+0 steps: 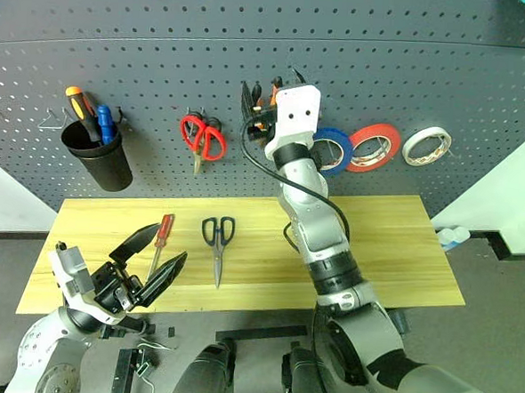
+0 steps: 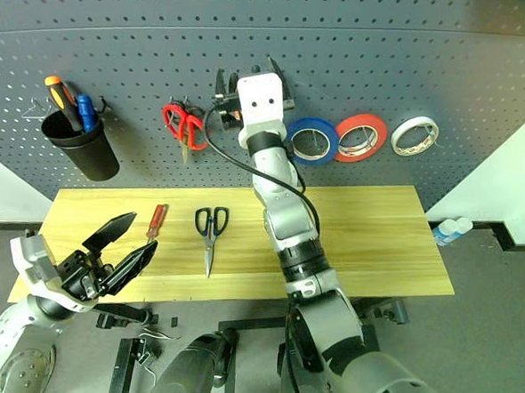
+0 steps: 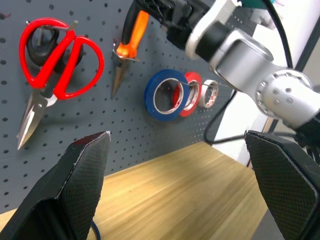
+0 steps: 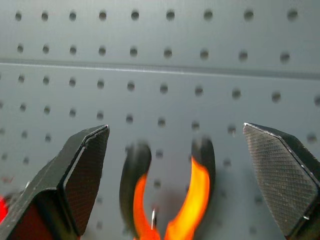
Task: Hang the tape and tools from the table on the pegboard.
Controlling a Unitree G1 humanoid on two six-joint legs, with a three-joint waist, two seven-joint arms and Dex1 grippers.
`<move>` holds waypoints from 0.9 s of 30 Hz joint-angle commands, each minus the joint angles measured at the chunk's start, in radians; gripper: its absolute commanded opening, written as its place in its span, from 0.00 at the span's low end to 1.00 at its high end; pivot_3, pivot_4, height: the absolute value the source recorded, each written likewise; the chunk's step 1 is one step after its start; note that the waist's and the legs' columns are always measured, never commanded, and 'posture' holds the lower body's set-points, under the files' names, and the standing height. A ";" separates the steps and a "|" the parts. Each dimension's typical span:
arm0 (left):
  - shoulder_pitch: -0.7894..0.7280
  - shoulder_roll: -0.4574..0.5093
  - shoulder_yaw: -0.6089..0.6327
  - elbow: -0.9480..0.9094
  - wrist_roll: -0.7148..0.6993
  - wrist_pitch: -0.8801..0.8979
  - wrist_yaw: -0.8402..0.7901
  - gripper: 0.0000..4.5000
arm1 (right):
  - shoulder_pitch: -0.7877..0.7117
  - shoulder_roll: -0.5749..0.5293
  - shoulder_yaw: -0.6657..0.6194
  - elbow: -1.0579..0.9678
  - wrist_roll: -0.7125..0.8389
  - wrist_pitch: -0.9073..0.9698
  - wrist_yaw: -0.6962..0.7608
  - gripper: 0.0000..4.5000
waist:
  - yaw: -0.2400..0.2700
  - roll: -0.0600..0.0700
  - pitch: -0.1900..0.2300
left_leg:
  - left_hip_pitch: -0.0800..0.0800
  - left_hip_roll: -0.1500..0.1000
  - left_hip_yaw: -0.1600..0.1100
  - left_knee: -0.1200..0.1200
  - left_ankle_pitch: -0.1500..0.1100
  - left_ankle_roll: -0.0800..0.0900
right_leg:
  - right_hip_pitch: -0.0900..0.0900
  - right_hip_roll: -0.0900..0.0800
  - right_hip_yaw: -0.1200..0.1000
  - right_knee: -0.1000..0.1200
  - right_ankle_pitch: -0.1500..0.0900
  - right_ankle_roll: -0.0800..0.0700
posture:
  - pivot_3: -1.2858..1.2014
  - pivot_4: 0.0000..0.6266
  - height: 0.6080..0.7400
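Pliers (image 3: 127, 42) and blue tape (image 1: 332, 151) already hung on the pegboard (image 1: 164, 57); your right hand (image 4: 175, 175) stood fingers apart around the pliers' handles. Screwdriver (image 1: 161, 239) and scissors (image 1: 217, 244) lay on the desk (image 1: 402, 250), left hand (image 1: 151, 265) apart, empty.

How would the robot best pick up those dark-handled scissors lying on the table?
Probably from straight above. The scissors lie flat and closed on the table, handle loops toward the pegboard, blades pointing at the robot. A sensible spot is just below the loops, near the pivot, fingers closing across the narrow width. The open left end effector is nearest; mind the screwdriver alongside.
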 commanded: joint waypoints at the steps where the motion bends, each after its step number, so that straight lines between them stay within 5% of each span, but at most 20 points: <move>1: -0.002 0.007 0.007 0.002 -0.005 -0.001 -0.009 1.00 | 0.059 -0.012 0.018 -0.179 -0.007 0.076 0.038 0.99 | 0.005 0.000 0.000 | 0.000 0.000 0.000 0.000 0.000 0.000 | 0.000 0.000 0.000 -0.001 0.000 0.000 | 0.55 0.25 1.00; 11: -0.030 0.009 -0.009 0.037 0.018 -0.002 -0.014 1.00 | 0.201 -0.107 -0.024 -0.420 0.009 0.240 0.104 0.99 | 0.005 0.000 0.000 | 0.000 0.000 -0.001 0.000 0.000 0.000 | 0.002 0.000 -0.001 -0.003 0.000 0.000 | 0.54 0.23 1.00; 27: 0.005 -0.092 -0.119 0.009 0.167 0.116 0.303 1.00 | 0.274 -0.258 -0.104 -0.671 0.326 0.517 0.396 0.99 | 0.008 -0.001 -0.001 | 0.000 0.000 -0.001 0.002 -0.001 0.002 | 0.004 0.000 -0.003 -0.005 0.001 0.002 | 0.54 0.21 1.00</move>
